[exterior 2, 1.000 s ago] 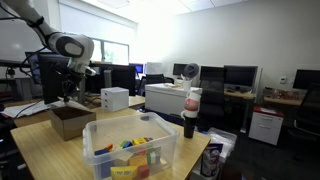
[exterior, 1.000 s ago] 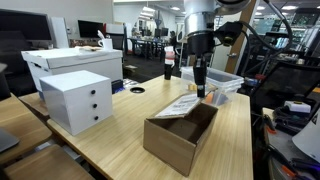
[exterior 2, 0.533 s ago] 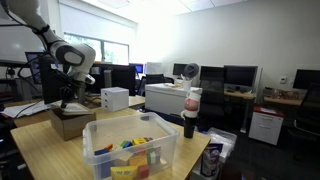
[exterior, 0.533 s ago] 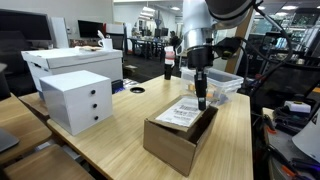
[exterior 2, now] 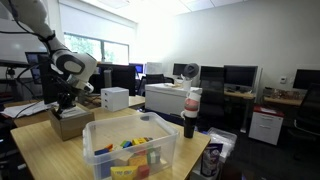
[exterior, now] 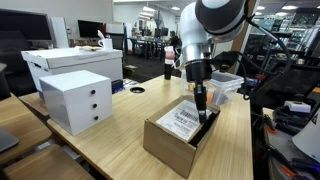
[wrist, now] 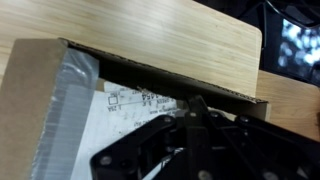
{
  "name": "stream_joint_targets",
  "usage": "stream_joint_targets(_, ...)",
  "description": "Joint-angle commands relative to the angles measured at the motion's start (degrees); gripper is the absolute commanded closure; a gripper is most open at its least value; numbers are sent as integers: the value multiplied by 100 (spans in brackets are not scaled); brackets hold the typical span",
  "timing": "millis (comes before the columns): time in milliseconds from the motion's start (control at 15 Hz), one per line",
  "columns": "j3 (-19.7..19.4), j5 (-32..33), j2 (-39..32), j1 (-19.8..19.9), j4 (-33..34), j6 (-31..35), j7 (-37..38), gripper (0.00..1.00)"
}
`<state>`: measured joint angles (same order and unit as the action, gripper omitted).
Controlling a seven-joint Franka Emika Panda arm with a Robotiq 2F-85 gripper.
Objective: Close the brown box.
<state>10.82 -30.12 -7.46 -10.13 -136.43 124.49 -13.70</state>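
Brown box [exterior: 168,146] | flap [exterior: 183,121] tilted over opening, inside hidden | gripper [exterior: 202,113] touching flap

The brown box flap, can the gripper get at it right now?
Probably yes: the gripper is down on the labelled flap of the brown box, with nothing between them; the white drawer box stands well aside.

White rounded arm [exterior: 212,22]; black gripper [exterior: 201,110].

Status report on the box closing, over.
Gripper shut, tip on the flap. Brown box flap tilted low, not flush. White drawer box stands apart.
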Motion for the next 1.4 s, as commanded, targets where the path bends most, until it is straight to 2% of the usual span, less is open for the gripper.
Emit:
stream_joint_targets(0, 135, -298, -170, 29, -13, 128, -292, 99)
stream_joint_targets(267, 225, -302, 134, -1, 92, -73, -197, 99)
stream_joint_targets(867, 203, 163, 881, -59, 498, -680, 38, 98)
stream_joint_targets(933, 198, 234, 966, -69, 571, -756, 82, 90)
stream_joint_targets(1000, 195, 300, 1041, -77, 616, -771, 100, 73)
stream_joint_targets(1333, 146, 589, 1409, -101, 881, -865, 139, 48)
